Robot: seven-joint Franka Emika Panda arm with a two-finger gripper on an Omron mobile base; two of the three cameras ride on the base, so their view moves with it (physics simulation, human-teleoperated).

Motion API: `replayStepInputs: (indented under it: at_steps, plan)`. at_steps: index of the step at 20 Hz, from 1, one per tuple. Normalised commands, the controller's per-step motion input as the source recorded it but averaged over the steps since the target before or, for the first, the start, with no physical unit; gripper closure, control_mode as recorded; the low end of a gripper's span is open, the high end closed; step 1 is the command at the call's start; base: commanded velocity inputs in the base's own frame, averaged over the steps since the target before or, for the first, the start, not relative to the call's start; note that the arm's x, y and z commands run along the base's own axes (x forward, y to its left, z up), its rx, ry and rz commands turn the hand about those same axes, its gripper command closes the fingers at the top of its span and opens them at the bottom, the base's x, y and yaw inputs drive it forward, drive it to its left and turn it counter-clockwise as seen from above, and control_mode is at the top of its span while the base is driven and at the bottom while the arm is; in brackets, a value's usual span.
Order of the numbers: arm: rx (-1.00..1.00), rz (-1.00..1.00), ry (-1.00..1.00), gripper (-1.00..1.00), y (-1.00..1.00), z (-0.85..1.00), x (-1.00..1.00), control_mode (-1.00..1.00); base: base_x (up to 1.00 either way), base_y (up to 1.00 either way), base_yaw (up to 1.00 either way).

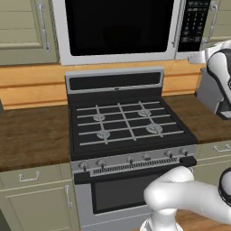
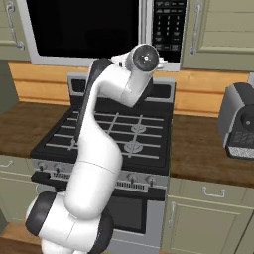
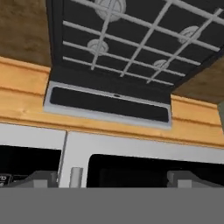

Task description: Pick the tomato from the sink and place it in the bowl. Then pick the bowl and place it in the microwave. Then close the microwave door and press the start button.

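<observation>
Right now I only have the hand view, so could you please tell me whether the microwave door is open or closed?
Observer: Closed. In the left base view the whole microwave door sits flush in its frame, with its bar handle at the right edge.
Operator: Thank you. Where is the keypad relative to the arm?
Observer: The black keypad panel is right of the door, and the arm's wrist is raised close to its lower edge.
Operator: Is anything standing on the counter right of the stove?
Observer: Yes, a grey countertop appliance stands on the wooden counter there.
</observation>
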Motion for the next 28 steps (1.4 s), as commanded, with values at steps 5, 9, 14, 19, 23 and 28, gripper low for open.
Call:
replayStepInputs:
  at_steps: [5,9,14,19,23,28]
  plan:
    - [1.00,-0.33,-0.02,-1.00,-0.02,-0.22,0.11,-1.00,0.00,0.00,0.00]
    - [0.80,-0.49,-0.10,-1.00,0.21,-0.05,0.00,-1.00,0.00,0.00,0.00]
    - [0.60,-0.42,0.00,-1.00,0.22,0.42,0.06,-1.00,0.00,0.00,0.00]
    - [0.56,-0.26,0.16,1.00,0.09,0.65,0.27,-1.00,0.00,0.00,0.00]
    - [0.59,0.01,0.28,1.00,-0.67,0.17,0.05,-1.00,0.00,0.00,0.00]
    - [0.30,0.12,0.33,1.00,-0.21,-0.05,0.00,-1.00,0.00,0.00,0.00]
